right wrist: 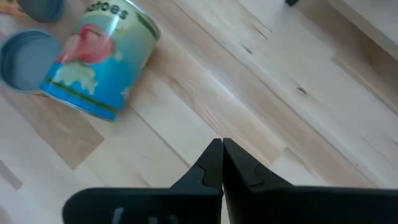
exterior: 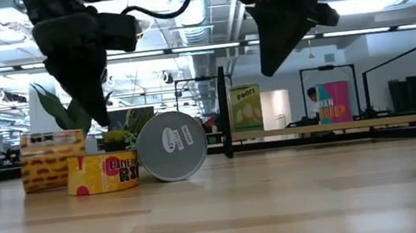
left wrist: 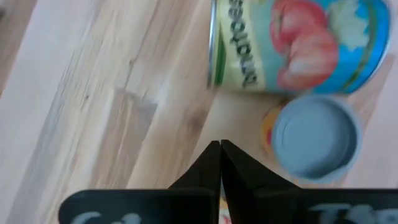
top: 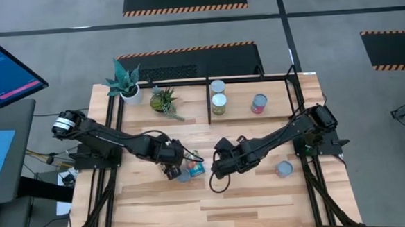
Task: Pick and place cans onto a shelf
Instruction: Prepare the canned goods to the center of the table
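Blue tomato can (top: 195, 169): we see it toppled on the desk (top: 249, 201) between our grippers.
Left gripper (top: 172, 172): fingers pressed together, empty.
Right gripper (top: 214, 172): fingers pressed together, empty.
Shelf (top: 271, 106): three cans inside.

Two potted plants (top: 126, 81) (top: 163, 99) stand at the wooden surface's (top: 159, 206) far edge; striped floor mats (top: 185, 0) lie beyond, monitor (top: 2, 68) alongside.

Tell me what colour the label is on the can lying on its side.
Light blue with pink-red pictures, on the tipped can; clearest in the right wrist view.
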### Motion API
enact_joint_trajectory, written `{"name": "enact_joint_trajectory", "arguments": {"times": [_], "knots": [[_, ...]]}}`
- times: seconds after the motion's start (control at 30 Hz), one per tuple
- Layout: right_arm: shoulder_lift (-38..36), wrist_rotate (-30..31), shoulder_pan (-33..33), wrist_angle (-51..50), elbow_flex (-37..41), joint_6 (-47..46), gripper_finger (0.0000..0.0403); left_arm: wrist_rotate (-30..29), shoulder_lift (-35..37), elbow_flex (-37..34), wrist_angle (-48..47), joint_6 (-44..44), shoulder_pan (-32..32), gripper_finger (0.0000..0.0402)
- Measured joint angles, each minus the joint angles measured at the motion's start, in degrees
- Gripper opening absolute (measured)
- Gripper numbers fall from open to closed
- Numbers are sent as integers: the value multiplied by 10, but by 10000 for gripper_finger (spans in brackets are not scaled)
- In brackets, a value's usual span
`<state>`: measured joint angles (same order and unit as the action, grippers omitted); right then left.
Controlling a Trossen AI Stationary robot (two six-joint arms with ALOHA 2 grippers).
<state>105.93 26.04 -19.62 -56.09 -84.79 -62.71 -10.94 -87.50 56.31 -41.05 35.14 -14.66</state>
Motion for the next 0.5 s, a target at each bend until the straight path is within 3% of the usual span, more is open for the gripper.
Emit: {"name": "enact_joint_trajectory", "arguments": {"times": [0.17, 0.5], "knots": [[0, 13, -5, -3, 0, -24, 13, 0, 0, 5, -39, 8, -7, 0], [0, 27, 0, 14, 0, -49, 17, -5, -22, 5, 61, -15, -6, 0]]}}
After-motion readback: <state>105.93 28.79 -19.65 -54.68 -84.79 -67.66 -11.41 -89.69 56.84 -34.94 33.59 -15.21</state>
